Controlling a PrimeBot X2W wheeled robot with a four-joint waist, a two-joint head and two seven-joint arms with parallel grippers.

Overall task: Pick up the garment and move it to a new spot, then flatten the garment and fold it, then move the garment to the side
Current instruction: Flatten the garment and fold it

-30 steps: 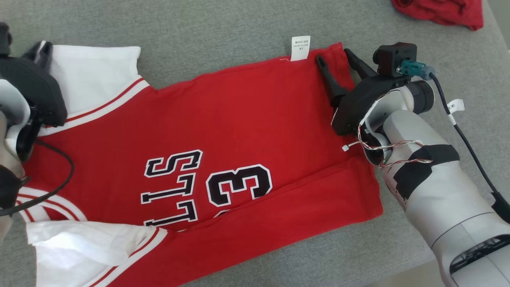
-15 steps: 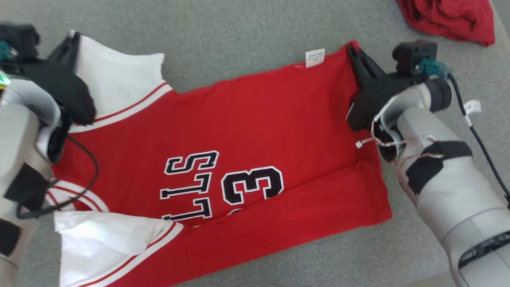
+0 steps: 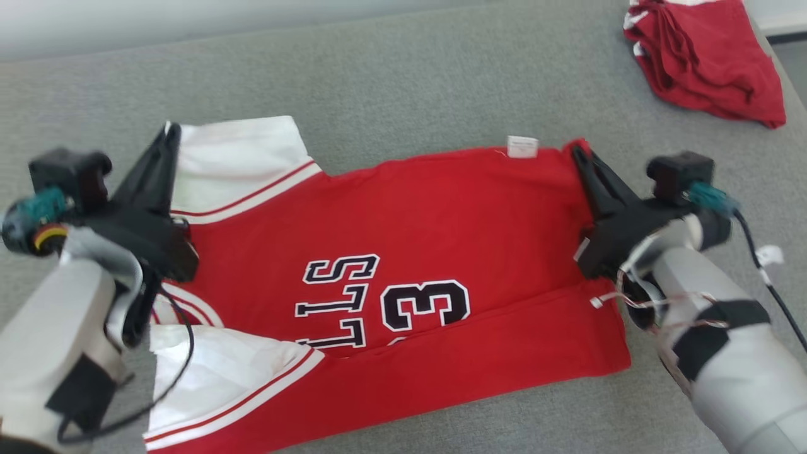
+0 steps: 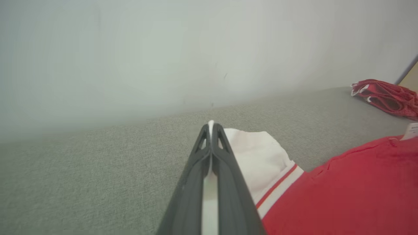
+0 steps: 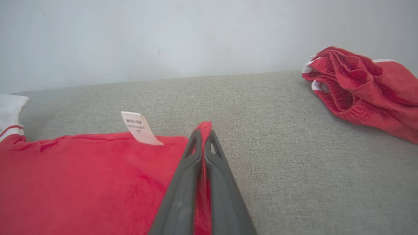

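the grey cloth-covered desk [image 3: 403, 75] gives a wide flat surface for the work, and the garment [image 3: 454, 214], a red jersey with white sleeves and dark lettering, lies spread across its middle. its near long edge is turned over onto the body, so the fold seems partly made. a heap of red clothes [image 3: 706, 63] sits well apart at the far right corner, likely kept there so it cannot tangle with the piece in hand. the left tool [image 3: 170, 132] is clenched on the edge of the far white sleeve [image 3: 246, 151], with white cloth showing between its fingers in the left wrist view. the right tool [image 3: 577, 151] is clenched on the far hem corner, red cloth pinched between its fingers. gripping both far ends at once looks meant to keep that edge taut and level, so it can be carried toward the near side without bunching. a small white care label [image 3: 522, 146] stands up from the far edge just beside the right tool.
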